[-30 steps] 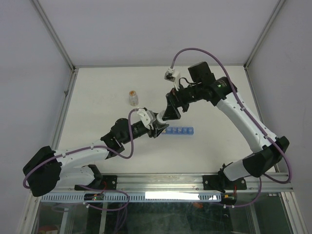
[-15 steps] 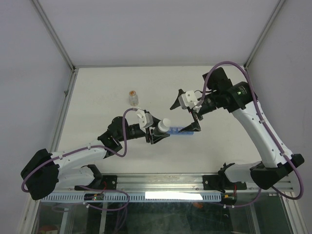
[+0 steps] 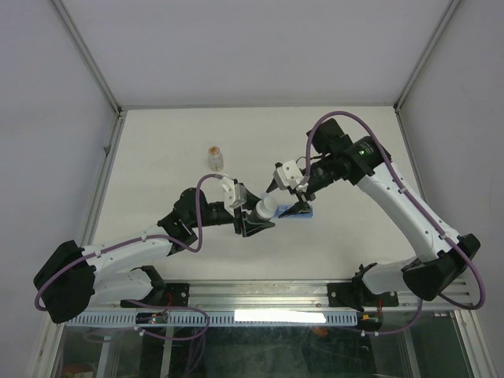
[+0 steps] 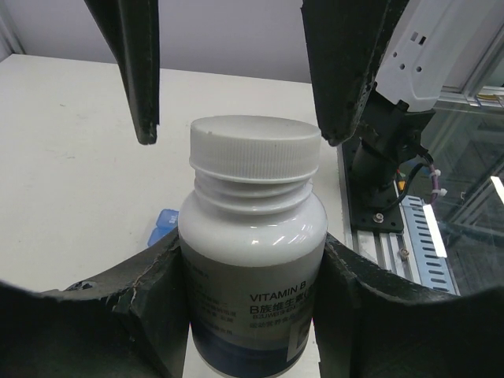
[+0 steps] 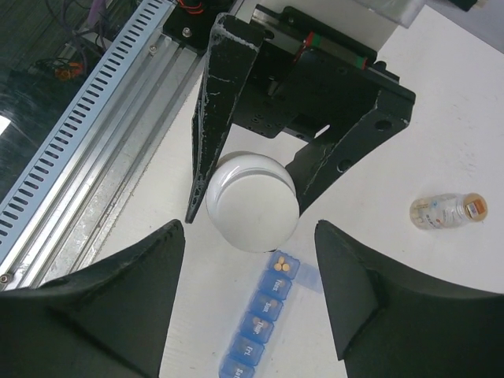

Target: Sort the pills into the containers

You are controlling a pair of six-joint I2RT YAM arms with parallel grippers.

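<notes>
My left gripper (image 3: 256, 214) is shut on a white vitamin bottle (image 3: 267, 209) with a dark band, held upright by its body (image 4: 252, 268), cap (image 4: 256, 146) on. My right gripper (image 3: 285, 197) is open, its jaws standing either side of the cap (image 5: 252, 202) without touching it. The blue containers strip (image 5: 264, 315) lies on the table just past the bottle. Its end compartment is open with a few orange pills (image 5: 285, 266) inside; the other lids are shut. In the top view only the strip's right end (image 3: 305, 213) shows. A corner of it shows in the left wrist view (image 4: 163, 226).
A small clear vial (image 3: 214, 157) with an orange cap stands at the back left of the table; it also shows in the right wrist view (image 5: 449, 211). The aluminium rail (image 3: 260, 293) runs along the near edge. White walls enclose the table.
The right arm swung away to the right, then came back, so its open gripper now brackets the bottle cap. The left gripper moved slightly towards the near edge with the bottle.
</notes>
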